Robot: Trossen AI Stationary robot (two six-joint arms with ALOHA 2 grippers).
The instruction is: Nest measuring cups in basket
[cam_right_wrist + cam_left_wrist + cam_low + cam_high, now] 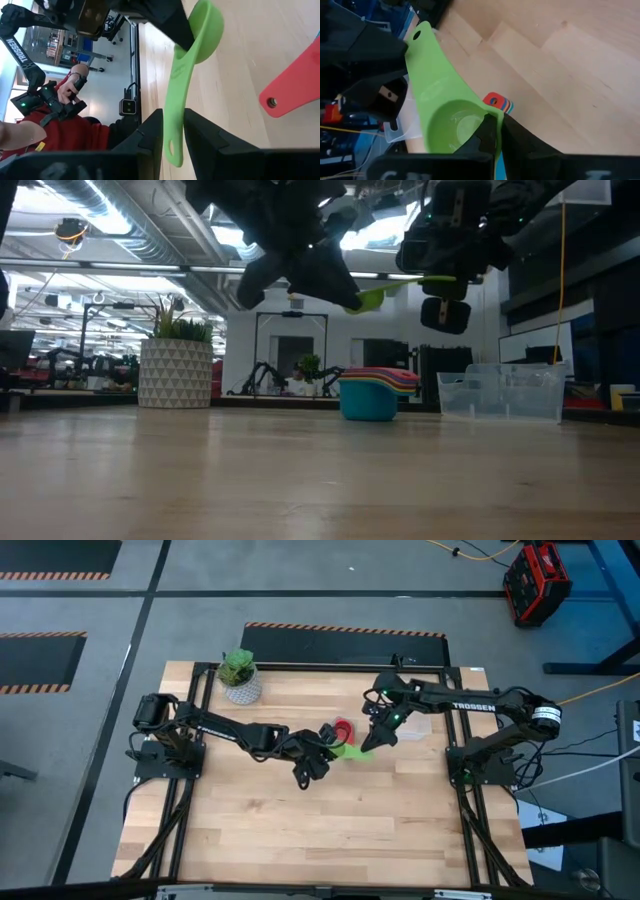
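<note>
A green measuring cup [350, 752] hangs in the air above the table's middle, held by my left gripper. My left gripper [333, 749] is shut on its bowl end, and my right gripper [368, 744] is part open around its handle. In the low view the cup [372, 298] is well above the wood. Beneath and behind it, a nested stack of measuring cups [375, 392], blue lowest and red on top [343, 728], rests on its base on the table. The clear basket [418, 727] stands on the table to the stack's right [505, 392]. My left gripper holds the green cup by its bowl rim [494, 118], on the side away from the handle. One finger is inside the bowl and one outside. The cup is lifted clear of the table. My right gripper has the flat handle near its free end [173, 131], close to the hanging hole, between its two fingers [150, 135], not yet closed on it. The fingers come from the table's right side, slanting down, and lie along the handle. The handle runs away from them toward the bowl [207, 30].
A green plant in a white patterned pot [240, 678] stands at the table's far left. A person in a red sleeve [60, 125] shows beyond the table in the right wrist view. The near half of the wooden table top [320, 830] is bare.
</note>
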